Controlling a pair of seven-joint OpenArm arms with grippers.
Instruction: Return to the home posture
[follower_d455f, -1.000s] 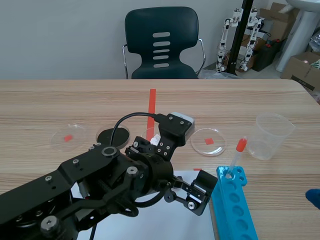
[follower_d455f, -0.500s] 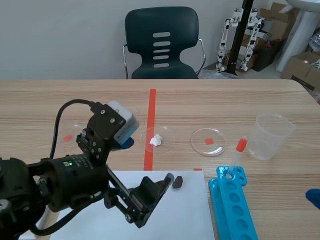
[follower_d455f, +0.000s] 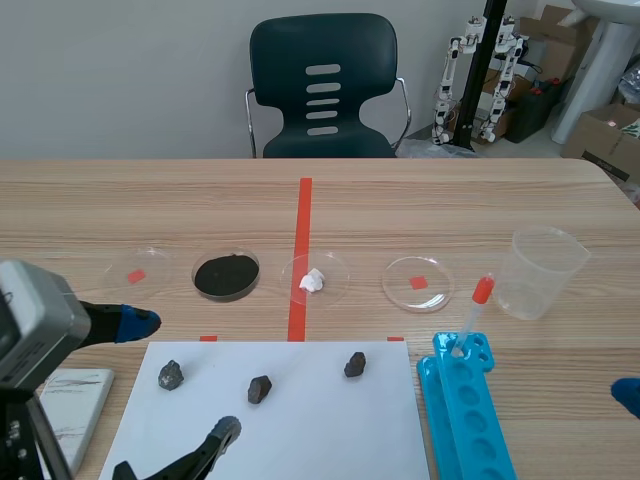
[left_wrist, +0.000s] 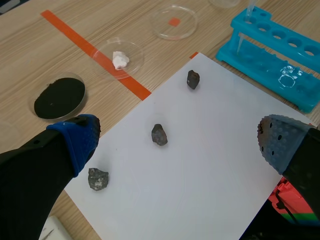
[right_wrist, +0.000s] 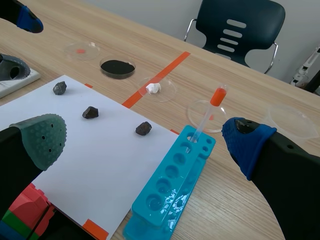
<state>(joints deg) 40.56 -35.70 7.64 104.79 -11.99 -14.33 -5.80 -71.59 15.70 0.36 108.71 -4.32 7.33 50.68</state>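
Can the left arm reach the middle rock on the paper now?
Probably yes: the left end effector is open, and the middle rock lies bare on the paper ahead of it, nothing between.

The right claw (right_wrist: 144, 140) gapes wide to the right of a blue rack (right_wrist: 170, 190) (pipette (right_wrist: 207, 117) standing in it) beside three dark stones (right_wrist: 90, 112).

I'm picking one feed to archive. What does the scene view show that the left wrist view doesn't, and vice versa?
Scene only: the chair, the pipette's red bulb. Left wrist only: the grey dotted pad of the left gripper, face-on. Both: three stones on the white paper, the black powder dish, the white-lump dish, the blue rack.
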